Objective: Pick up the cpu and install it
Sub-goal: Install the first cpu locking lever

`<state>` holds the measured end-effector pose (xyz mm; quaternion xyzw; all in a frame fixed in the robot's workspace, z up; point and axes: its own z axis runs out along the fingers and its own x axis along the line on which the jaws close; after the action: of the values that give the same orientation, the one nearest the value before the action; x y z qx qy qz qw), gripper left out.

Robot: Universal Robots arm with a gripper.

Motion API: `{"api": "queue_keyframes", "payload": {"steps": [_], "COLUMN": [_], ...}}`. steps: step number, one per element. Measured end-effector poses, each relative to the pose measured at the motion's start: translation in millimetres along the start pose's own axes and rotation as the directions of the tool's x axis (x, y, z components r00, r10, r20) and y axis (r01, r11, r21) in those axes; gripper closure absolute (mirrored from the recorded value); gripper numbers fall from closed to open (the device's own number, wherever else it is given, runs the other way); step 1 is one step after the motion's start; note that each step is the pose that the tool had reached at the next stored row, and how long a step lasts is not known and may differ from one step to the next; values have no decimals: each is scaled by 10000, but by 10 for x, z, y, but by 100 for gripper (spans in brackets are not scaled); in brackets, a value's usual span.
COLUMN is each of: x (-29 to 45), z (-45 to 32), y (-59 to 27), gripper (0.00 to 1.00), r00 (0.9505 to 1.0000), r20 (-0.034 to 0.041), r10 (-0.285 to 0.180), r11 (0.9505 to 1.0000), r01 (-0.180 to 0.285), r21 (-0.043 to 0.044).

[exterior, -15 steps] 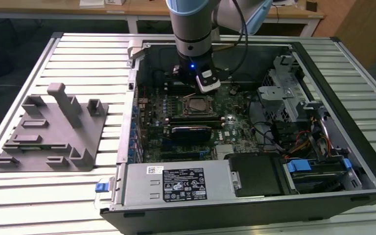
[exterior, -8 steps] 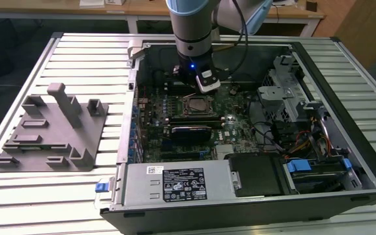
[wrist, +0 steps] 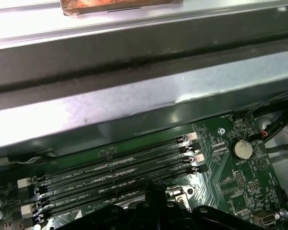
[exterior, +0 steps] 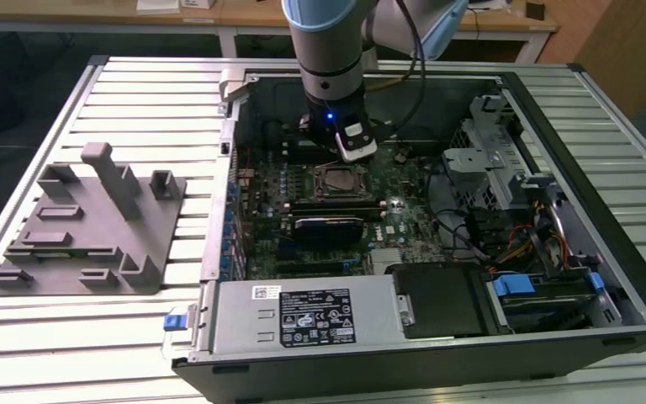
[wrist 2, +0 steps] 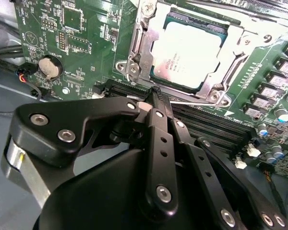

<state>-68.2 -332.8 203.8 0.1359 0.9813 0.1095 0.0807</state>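
Inside an open computer case (exterior: 592, 210) lying on a slatted table (exterior: 132, 101), a green motherboard (exterior: 335, 210) faces up. The cpu (wrist 2: 187, 50), a flat square chip with a pale silver top and a thin darker rim, sits in its socket (wrist 2: 134, 62) near the middle of the board, framed by a metal bracket. In the exterior view the same chip shows as a small square (exterior: 338, 180) just below the arm's tool.

The arm (exterior: 329, 50) reaches down into the case from the far side. Its gripper (wrist 2: 156, 93) hangs just beside the socket, over the memory slots (wrist: 120, 172). In the second wrist view the black fingers (wrist 2: 161, 124) look drawn together to a narrow tip with nothing between them, though the dark linkage hides the very ends, so this is likely rather than certain. The tip appears apart from the chip.

The chip looks light, thin and rigid, with a smooth metal lid that would slip under a loose pinch. Its underside contacts and the socket pins are probably fragile, so it would suit a hold by two opposite edges, kept level, never pressed on top.

A grey fixture (exterior: 87, 227) with pegs stands on the table at the exterior view's left, well apart from the case.
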Motion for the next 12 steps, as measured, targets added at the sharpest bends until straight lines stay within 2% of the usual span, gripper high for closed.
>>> {"api": "queue_keyframes", "payload": {"steps": [12], "x": [34], "z": [34], "y": [42], "gripper": [89], "r00": [9996], "r20": [78], "r10": [286], "r11": [9996], "r01": [-287], "r21": [33]}}
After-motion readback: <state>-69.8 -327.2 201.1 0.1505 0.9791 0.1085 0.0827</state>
